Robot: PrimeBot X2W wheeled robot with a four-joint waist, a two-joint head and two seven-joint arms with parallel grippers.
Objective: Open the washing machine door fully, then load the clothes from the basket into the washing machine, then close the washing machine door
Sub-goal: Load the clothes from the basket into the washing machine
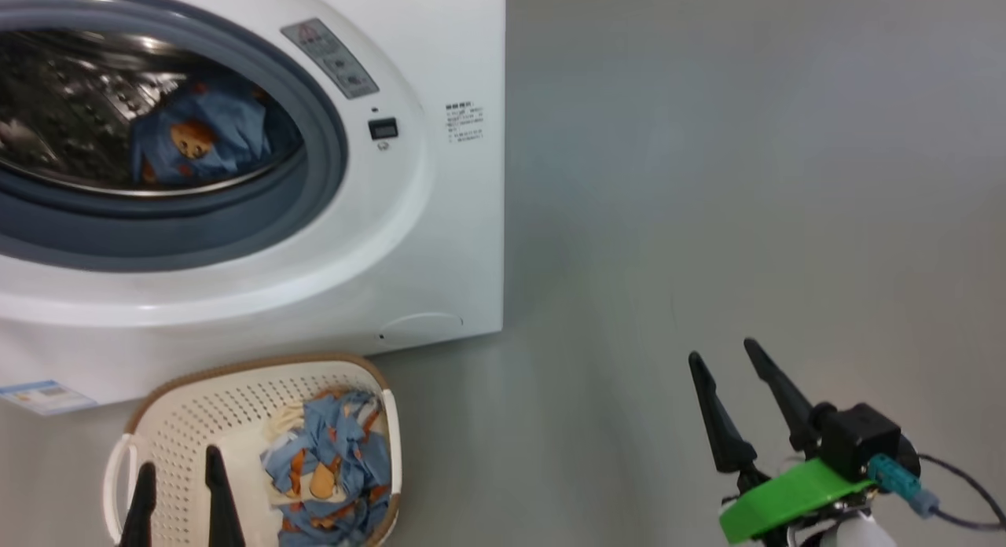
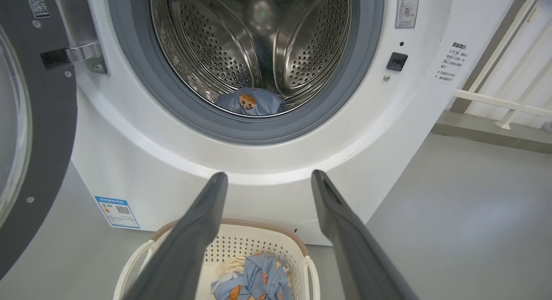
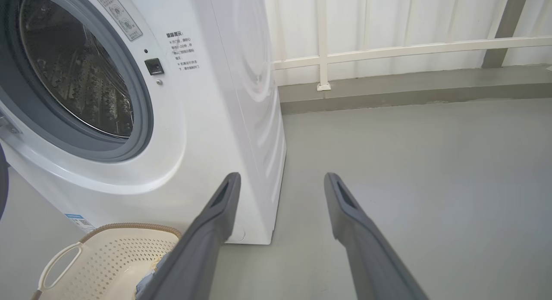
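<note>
As the head view looked down, the left tool hung released over the basket, where the clothes lay, soft, light, likely best pinched at a raised fold. From the left wrist, the washing machine door stood open. From the right wrist, the right tool gaped empty.

Plain grey floor. White railing stands on a raised grey ledge; pale panelled wall behind.

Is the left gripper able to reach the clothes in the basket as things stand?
Probably yes: the left gripper hangs open over the basket, and the clothes lie uncovered there with nothing in between.
</note>
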